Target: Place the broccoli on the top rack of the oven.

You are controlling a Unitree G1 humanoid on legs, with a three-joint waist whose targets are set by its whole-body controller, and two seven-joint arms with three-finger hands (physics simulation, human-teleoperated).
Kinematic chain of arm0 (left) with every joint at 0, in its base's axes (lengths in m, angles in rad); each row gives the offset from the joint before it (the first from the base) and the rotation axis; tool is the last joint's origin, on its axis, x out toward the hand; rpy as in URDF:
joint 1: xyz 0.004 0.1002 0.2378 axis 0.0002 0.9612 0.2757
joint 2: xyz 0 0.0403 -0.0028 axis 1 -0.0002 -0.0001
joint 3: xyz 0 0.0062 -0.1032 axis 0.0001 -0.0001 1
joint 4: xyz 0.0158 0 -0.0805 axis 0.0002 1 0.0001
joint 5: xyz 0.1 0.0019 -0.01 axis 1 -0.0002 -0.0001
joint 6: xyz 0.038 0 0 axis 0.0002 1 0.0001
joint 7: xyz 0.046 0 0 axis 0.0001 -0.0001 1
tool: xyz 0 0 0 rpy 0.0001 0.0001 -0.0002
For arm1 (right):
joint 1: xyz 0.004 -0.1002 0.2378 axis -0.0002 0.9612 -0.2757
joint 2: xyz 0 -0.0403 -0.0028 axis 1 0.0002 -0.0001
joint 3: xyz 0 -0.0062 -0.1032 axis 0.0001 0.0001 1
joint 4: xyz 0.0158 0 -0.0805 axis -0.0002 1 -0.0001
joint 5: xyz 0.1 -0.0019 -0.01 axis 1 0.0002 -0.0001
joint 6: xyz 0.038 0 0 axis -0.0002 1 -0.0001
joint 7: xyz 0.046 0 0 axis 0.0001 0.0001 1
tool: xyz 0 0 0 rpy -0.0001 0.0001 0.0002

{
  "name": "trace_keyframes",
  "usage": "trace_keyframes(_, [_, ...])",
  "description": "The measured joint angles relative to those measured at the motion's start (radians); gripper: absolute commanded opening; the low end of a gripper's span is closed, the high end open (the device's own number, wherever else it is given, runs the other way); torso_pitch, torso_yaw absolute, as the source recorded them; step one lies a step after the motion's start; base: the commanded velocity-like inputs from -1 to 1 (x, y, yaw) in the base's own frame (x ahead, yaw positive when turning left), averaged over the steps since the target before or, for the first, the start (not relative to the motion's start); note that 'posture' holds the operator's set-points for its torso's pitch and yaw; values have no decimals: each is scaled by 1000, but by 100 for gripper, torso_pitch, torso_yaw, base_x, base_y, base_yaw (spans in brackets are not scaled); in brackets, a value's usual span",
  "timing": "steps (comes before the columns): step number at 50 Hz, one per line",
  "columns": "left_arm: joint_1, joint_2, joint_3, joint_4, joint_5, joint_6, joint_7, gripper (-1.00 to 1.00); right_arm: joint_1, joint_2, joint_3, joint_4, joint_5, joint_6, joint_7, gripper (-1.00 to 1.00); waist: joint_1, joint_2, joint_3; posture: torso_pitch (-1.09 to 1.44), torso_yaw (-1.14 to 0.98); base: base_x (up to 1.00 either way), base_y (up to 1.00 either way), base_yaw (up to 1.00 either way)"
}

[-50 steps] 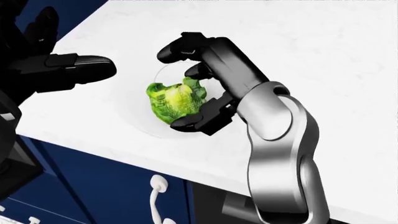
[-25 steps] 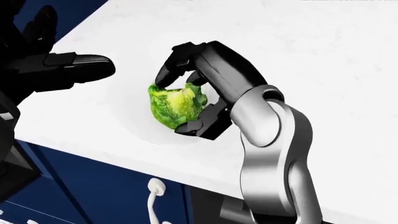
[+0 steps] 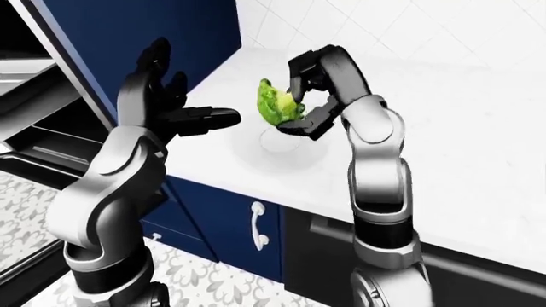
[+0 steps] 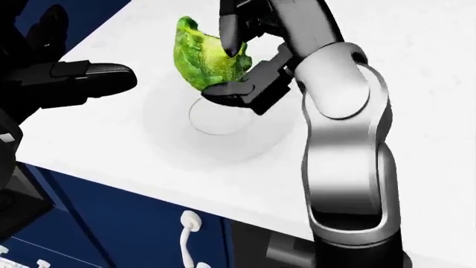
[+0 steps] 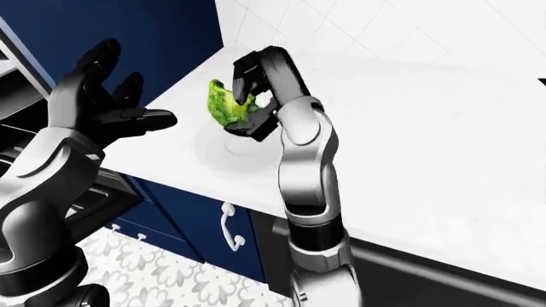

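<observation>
1. Broccoli is pinched in the right hand, held clear above the shallow white plate on the white worktop; nothing green touches the plate.
2. The right hand's fingers close round it: a dark finger presses from above, the thumb block props it from below, and most of the floret sticks out toward the view's left.
3. The left hand hangs beside it, fingers spread wide, holding nothing.
4. To carry it well, I'd keep the squeeze steady and the wrist level while turning toward the oven racks at the left; the grip looks shallow, so a jerk could shake it loose.
</observation>
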Motion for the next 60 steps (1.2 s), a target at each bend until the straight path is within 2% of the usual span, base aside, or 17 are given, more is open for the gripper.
trace_keyframes(10, [-10, 6, 9, -21, -20, 13, 15, 100, -159, -127, -146, -6, 551, 291, -324, -100, 8, -11, -3, 0, 0, 0, 0, 0])
trace_keyframes(14, [-10, 11, 10, -20, -29, 13, 19, 100, -181, -201, -151, 18, 716, 352, -443, -100, 11, -14, 1, 0, 0, 0, 0, 0])
trace_keyframes(18, [-9, 14, 10, -13, -33, 14, 23, 100, -186, -259, -124, 21, 805, 389, -504, -100, 13, -18, 3, 0, 0, 0, 0, 0])
trace_keyframes(29, [-8, 13, 0, 4, -24, 0, 18, 100, -183, -300, -107, -40, 873, 456, -552, -100, 18, -26, 2, 0, 0, -4, 0, 0])
trace_keyframes(31, [-6, 14, 2, 8, -20, -2, 17, 100, -182, -298, -102, -41, 877, 460, -554, -100, 20, -27, -24, 0, 0, -35, 0, 0])
trace_keyframes(32, [-6, 13, 3, 12, -18, 0, 17, 100, -177, -296, -100, -40, 879, 463, -554, -100, 22, -28, -26, 0, 0, -8, 0, 0])
trace_keyframes(36, [-5, 10, 1, 1, -17, 4, 16, 100, -166, -300, -106, -57, 889, 473, -555, -100, 21, -25, -2, 0, 0, -5, 0, 0])
trace_keyframes(40, [-14, 8, -3, -10, -19, -5, 11, 100, -166, -306, -118, -71, 888, 464, -563, -100, 18, -10, -34, 0, 0, -53, 0, 0])
trace_keyframes(43, [-12, 5, -8, -11, -24, -2, 8, 100, -160, -307, -126, -73, 886, 465, -570, -100, 20, -3, -28, 0, 0, -37, 0, 0])
trace_keyframes(45, [-5, 6, -6, -4, -26, 7, 10, 100, -152, -301, -122, -69, 887, 469, -574, -100, 10, 14, -2, 0, 0, 0, 0, 0])
trace_keyframes(47, [0, 10, 2, 1, -24, 15, 14, 100, -146, -294, -108, -67, 895, 474, -572, -100, 9, -5, 13, 0, 0, -7, 0, 0])
trace_keyframes(48, [1, 11, 8, 4, -21, 17, 16, 100, -148, -292, -101, -63, 900, 476, -570, -100, 15, -9, 9, 0, 0, -41, 0, 0])
trace_keyframes(51, [0, 15, 18, 8, -11, 12, 23, 100, -157, -287, -84, -62, 912, 473, -565, -100, 27, 31, -26, 0, 0, -44, 0, 0])
trace_keyframes(52, [-4, 16, 17, 8, -9, 10, 23, 100, -157, -287, -85, -64, 915, 469, -564, -100, 27, 33, -34, 0, 0, -30, 0, 0])
trace_keyframes(54, [-11, 15, 13, 0, -11, 4, 20, 100, -155, -291, -95, -70, 914, 463, -565, -100, 25, 15, -35, 0, 0, -8, 0, 0])
trace_keyframes(57, [-11, 14, 9, -15, -18, -4, 14, 100, -160, -296, -112, -82, 909, 455, -573, -100, 31, -21, 15, 0, 0, 0, 0, 0])
trace_keyframes(60, [-11, 16, 14, -11, -19, -1, 17, 100, -168, -295, -109, -82, 912, 447, -577, -100, 43, -54, 33, 0, 0, 0, 0, 0])
